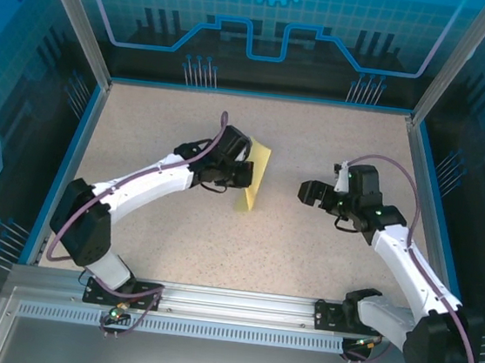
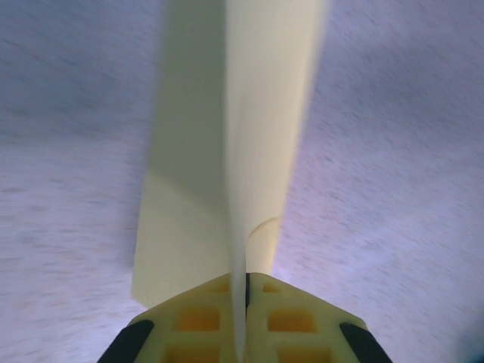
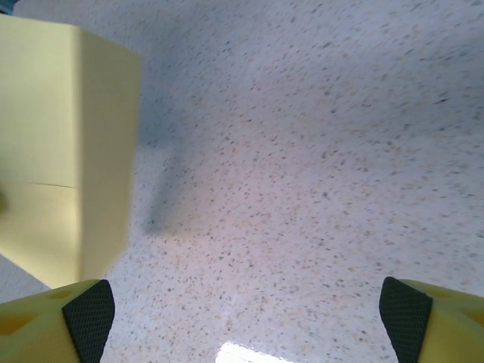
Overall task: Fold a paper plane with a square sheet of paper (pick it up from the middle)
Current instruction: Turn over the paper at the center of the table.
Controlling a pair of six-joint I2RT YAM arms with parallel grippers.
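Left wrist view first: the left tool [image 2: 246,302] is pressed together on the yellow paper [image 2: 249,136]. We see its two pale fingers [image 2: 204,318] squeezed flat against each other, with the thin sheet edge caught in the seam between them. From the pinch the paper runs straight out ahead of the tool. It is folded over, with one long straight edge running down the middle (layer count not clear to us, the frame is a bit blurred). The speckled table [image 2: 393,189] lies beyond the paper on both sides.

Right wrist view: the right tool [image 3: 247,321] is spread wide, with black pads [image 3: 89,318] at the far corners of the frame and bare table [image 3: 318,151] between them. It holds nothing. The paper [image 3: 60,136] sits ahead and to the left of this tool, apart from it, and throws a shadow on the table beside it.

Top view: the left tool [image 1: 245,175] grips the paper [image 1: 258,170] at its left side, roughly mid-length. The paper shows as a narrow strip running away from the arm bases. We cannot tell whether its near end touches the table [image 1: 321,261]. The right tool [image 1: 304,191] points at the paper from the other side, near it but not touching, with a gap of table between them.
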